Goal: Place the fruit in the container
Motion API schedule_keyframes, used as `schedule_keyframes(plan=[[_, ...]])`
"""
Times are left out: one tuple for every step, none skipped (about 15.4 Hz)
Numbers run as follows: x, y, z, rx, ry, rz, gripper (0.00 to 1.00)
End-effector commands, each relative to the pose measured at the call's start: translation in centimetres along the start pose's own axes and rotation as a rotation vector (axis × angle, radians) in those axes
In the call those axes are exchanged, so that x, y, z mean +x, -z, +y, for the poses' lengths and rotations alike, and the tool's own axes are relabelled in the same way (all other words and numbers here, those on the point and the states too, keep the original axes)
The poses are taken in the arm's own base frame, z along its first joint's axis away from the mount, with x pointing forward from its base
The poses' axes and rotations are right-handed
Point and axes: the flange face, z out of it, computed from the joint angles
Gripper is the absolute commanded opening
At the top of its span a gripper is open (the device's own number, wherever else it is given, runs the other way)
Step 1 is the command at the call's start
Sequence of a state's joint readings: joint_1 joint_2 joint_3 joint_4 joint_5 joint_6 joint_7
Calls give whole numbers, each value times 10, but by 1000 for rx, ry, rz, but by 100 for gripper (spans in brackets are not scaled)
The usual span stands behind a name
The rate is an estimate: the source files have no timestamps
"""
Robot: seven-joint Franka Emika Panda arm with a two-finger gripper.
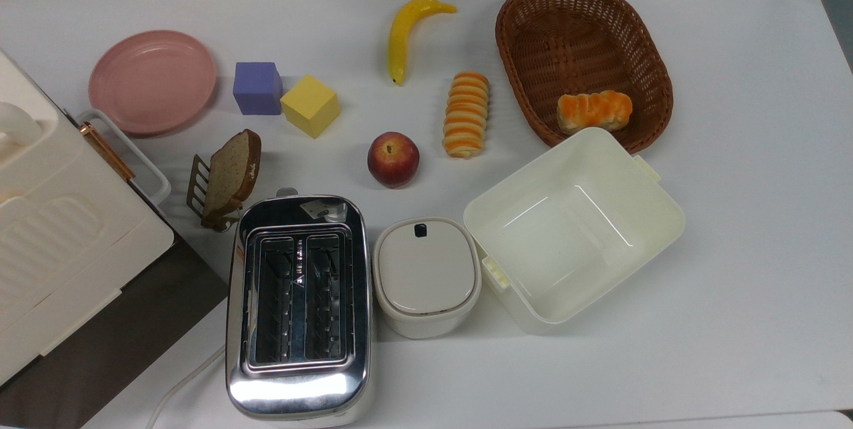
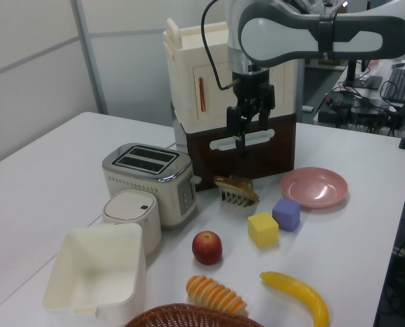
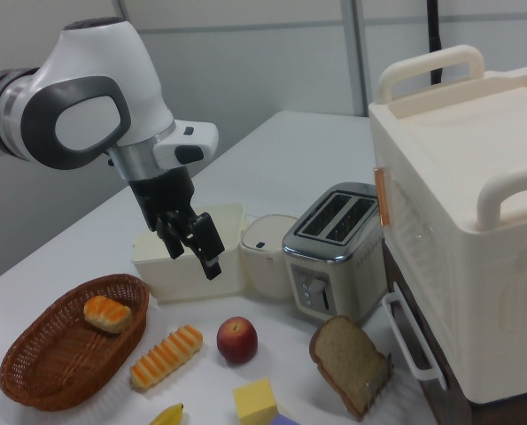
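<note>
The fruit, a red apple [image 1: 393,159] with yellowish patches, sits on the white table between the toaster and a striped bread roll; it also appears in the left view [image 2: 207,246] and the right view [image 3: 236,340]. The container, a cream-white square tub [image 1: 666,216], stands empty to the top view's right of the apple, and I see it as well in the left view [image 2: 137,272] and right view [image 3: 179,282]. My gripper [image 2: 246,129] hangs open and empty well above the table. In the right view the gripper [image 3: 195,251] is above the apple and in front of the tub.
Around the apple are a chrome toaster [image 1: 296,302], a lidded white pot [image 1: 426,276], a striped roll [image 1: 466,114], a banana [image 1: 404,32], yellow [image 1: 310,106] and purple [image 1: 257,88] cubes, a pink plate [image 1: 153,81] and racked bread [image 1: 230,176]. A wicker basket [image 1: 533,36] holds a roll. A tall cream cabinet [image 3: 458,248] stands at the table's edge.
</note>
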State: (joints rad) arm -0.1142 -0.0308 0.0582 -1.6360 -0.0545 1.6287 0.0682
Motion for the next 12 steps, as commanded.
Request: schedule_keyframes(plan=[[-6, 2, -25, 22, -50, -4, 100], [-6, 4, -26, 23, -51, 3, 100], [-4, 3, -25, 25, -51, 11, 100], [-3, 3, -25, 27, -52, 17, 100], [-3, 3, -24, 25, -52, 16, 100], [-3, 3, -24, 25, -49, 16, 100], [-3, 3, -24, 19, -37, 16, 100], [-3, 3, -23, 16, -26, 18, 100], [-3, 4, -22, 14, -12, 20, 100], [-3, 4, -21, 17, -9, 18, 100], [-3, 4, -20, 17, -10, 18, 100], [-3, 5, -20, 17, -11, 21, 100]])
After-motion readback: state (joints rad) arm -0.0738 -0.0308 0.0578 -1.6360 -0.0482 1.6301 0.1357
